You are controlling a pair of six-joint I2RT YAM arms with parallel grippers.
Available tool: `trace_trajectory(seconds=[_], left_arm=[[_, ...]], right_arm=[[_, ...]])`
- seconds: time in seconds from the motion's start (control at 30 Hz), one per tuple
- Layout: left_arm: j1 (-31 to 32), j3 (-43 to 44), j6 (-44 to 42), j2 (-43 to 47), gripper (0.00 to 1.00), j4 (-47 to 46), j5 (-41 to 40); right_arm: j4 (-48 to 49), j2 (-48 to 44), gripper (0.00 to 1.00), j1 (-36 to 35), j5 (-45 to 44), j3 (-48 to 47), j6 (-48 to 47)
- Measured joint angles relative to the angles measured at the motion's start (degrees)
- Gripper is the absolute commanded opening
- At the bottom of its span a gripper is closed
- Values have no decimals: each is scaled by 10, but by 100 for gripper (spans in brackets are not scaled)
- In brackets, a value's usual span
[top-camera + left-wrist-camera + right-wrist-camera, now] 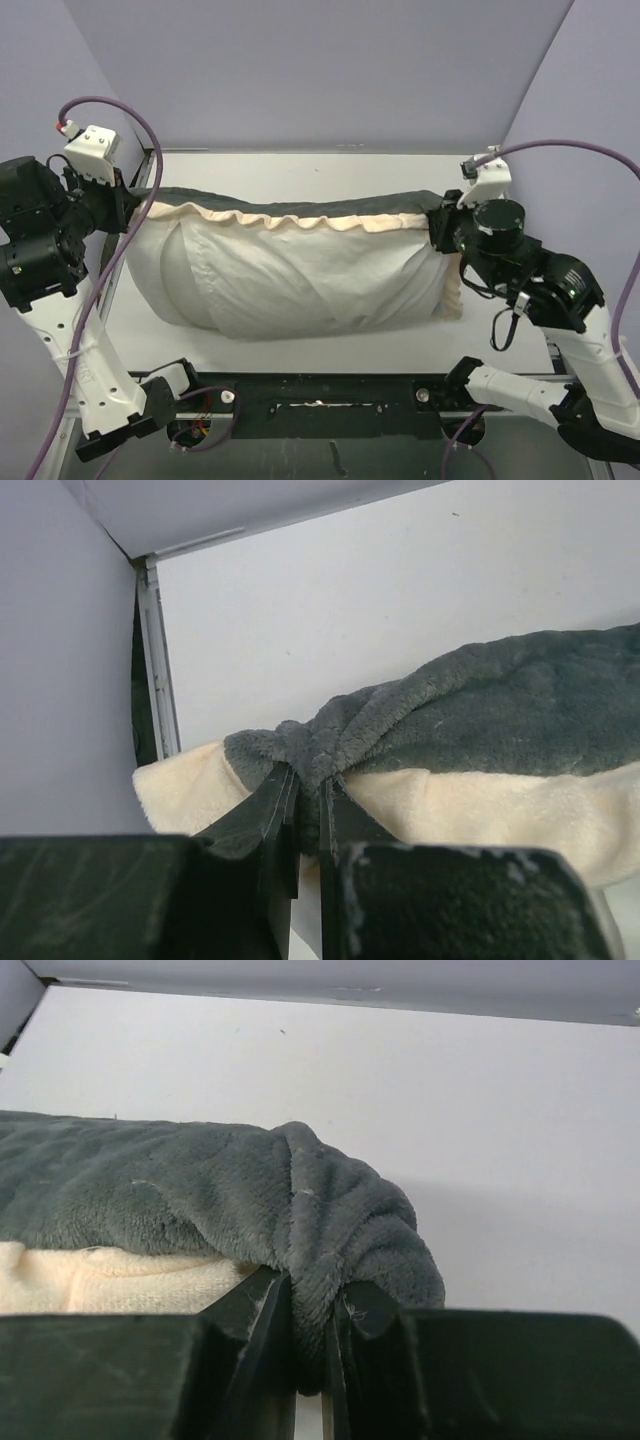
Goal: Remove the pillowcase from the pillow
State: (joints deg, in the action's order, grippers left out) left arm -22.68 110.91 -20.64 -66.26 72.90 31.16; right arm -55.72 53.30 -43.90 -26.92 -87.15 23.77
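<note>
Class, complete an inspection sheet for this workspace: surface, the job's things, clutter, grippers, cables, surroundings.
Surface: white table, with the bedding held up above it.
Job's things: pillowcase stretched between the arms, grey edge raised, peach frill along the top; pillow apparently bulging at the left end, mostly covered.
Clutter: nothing seen.
Grippers: left gripper shut on a grey corner of the pillowcase; right gripper shut on the opposite corner.
Cables: purple cables looping from both wrists.
Surroundings: lilac walls on three sides.
</note>
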Motion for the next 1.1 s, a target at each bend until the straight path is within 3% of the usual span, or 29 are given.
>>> trace_trajectory(seconds=[0.1, 0.2, 0.33, 0.4, 0.47, 0.5, 0.63, 0.73, 0.87, 1.1], left_arm=[[24, -26, 12, -14, 0, -4, -17], [94, -86, 19, -50, 0, -37, -79], [176, -174, 25, -128, 0, -125, -160], [204, -183, 28, -179, 12, -181, -196], [222, -166, 35, -223, 37, -220, -233], [228, -143, 40, -244, 45, -226, -249], [233, -13, 66, -319, 63, -235, -280], [233, 28, 77, -322, 74, -235, -276], [234, -8, 79, -286, 76, -244, -253], [239, -237, 70, -175, 75, -264, -222]], right_arm=[[-11, 61, 0, 32, 5, -33, 3], [-4, 153, 2, 152, 98, -28, 11], [44, 289, 22, 268, 189, 12, 27], [74, 346, 35, 296, 211, 7, 30], [88, 396, 51, 308, 217, -27, 28], [90, 416, 58, 310, 216, -49, 25], [83, 476, 73, 312, 200, -151, 7], [80, 507, 81, 311, 179, -211, -7], [76, 514, 88, 309, 144, -228, -29], [102, 509, 95, 260, 89, -210, -80]])
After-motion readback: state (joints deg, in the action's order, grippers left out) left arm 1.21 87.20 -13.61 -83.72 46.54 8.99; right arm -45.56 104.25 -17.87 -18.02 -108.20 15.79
